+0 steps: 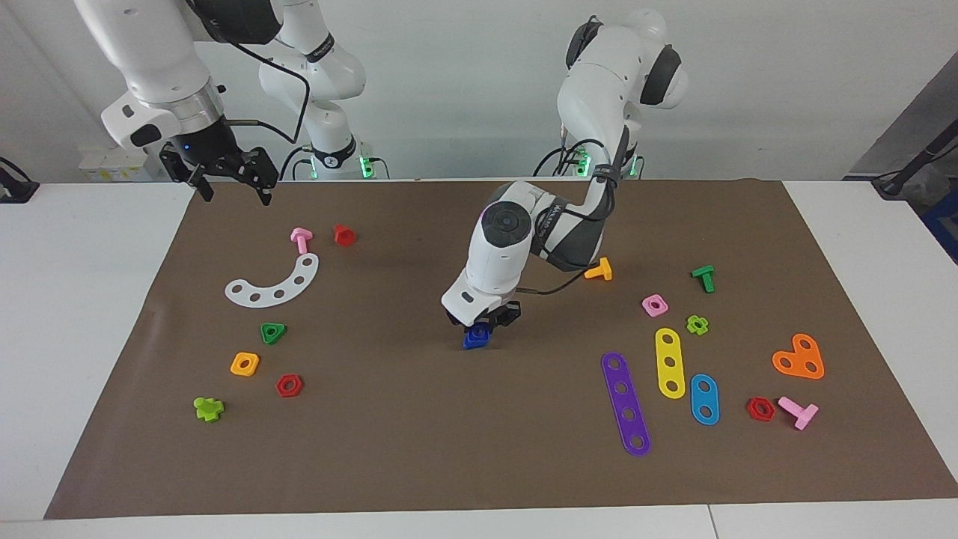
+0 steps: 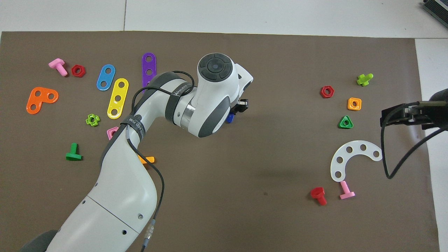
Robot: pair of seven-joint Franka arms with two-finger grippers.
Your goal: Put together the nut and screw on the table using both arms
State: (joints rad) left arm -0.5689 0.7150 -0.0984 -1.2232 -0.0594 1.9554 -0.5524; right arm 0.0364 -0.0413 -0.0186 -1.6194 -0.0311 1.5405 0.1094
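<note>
One dark-blue piece [image 1: 477,337] is held above the middle of the brown mat [image 1: 419,449] on the table. I cannot tell whether it is the nut, the screw or both joined; no other dark-blue piece shows. My left gripper [image 1: 485,320] is closed on it and holds it above the mat. In the overhead view only an edge of the blue piece [image 2: 230,118] shows under the left gripper [image 2: 238,109]. My right gripper [image 1: 233,187] is open and empty, raised over the mat's corner at the right arm's end; it also shows in the overhead view [image 2: 397,117].
Toward the right arm's end lie a white curved strip [image 1: 273,284], a green triangular nut [image 1: 273,332], an orange square nut [image 1: 245,364], a red hex nut [image 1: 289,385] and a pink bolt [image 1: 301,239]. Toward the left arm's end lie coloured strips [image 1: 626,404], a pink nut [image 1: 654,305] and an orange bolt [image 1: 599,270].
</note>
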